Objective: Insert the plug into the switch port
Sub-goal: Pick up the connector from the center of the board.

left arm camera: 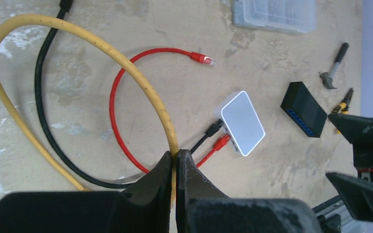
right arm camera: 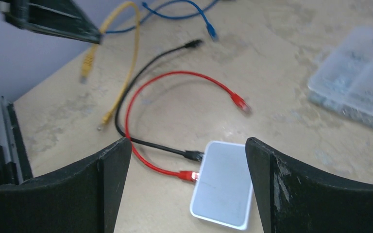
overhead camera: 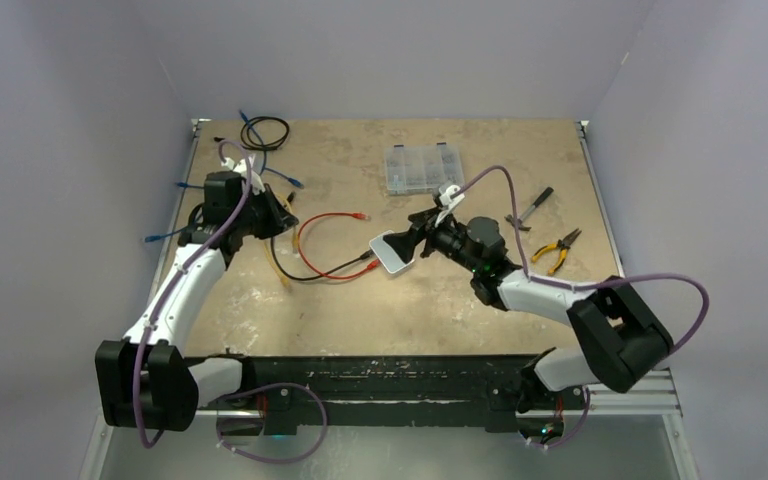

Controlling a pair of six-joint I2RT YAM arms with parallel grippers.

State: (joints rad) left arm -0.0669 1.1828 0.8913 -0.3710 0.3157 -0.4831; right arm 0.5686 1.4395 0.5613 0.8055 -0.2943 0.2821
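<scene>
Cable (left arm camera: 126,68), yellow, tight between left fingers (left arm camera: 158,182).

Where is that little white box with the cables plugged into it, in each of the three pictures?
Top view: the white box sits at about the middle of the picture.
Left wrist view: it is right of centre.
Right wrist view: it is at the bottom centre.
Shared landmark: the red cable, looping away from the box in all three.
</scene>
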